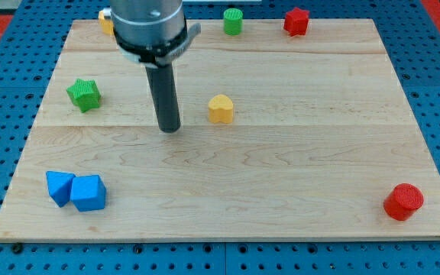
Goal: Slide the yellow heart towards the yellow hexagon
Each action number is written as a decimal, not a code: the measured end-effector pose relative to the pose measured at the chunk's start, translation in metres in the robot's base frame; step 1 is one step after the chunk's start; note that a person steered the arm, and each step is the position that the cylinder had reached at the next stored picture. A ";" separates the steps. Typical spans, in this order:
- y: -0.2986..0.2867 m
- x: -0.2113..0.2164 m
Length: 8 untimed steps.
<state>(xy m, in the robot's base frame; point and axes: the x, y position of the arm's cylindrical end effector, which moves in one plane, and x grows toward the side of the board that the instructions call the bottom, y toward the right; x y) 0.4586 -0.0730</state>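
A green star (83, 94) lies toward the view's left of the wooden board (281, 176), with a green cylinder (233, 21) and a red star (296, 21) along the top edge. Two blue blocks (76, 190), touching one another, sit near the bottom left corner. A red cylinder (403, 202) stands well apart at the bottom right.

My tip (170, 128) rests on the surface (281, 176) near its middle, with the yellow heart (221, 108) just to the view's right and the green star (84, 94) well off to the view's left. Along the view's top edge sit the yellow hexagon (105, 21), partly behind the arm, then the green cylinder (233, 21) and red star (296, 21) further right. At the view's bottom left the blue triangle (59, 187) touches the blue cube (88, 192); the red cylinder (403, 202) sits at bottom right.
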 end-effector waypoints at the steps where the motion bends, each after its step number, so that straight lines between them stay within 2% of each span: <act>1: 0.053 -0.007; 2: 0.074 -0.024; 3: 0.049 -0.047; 5: 0.077 -0.034; 6: 0.097 -0.064; 8: -0.015 -0.099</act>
<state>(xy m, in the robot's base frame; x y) 0.3600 -0.0884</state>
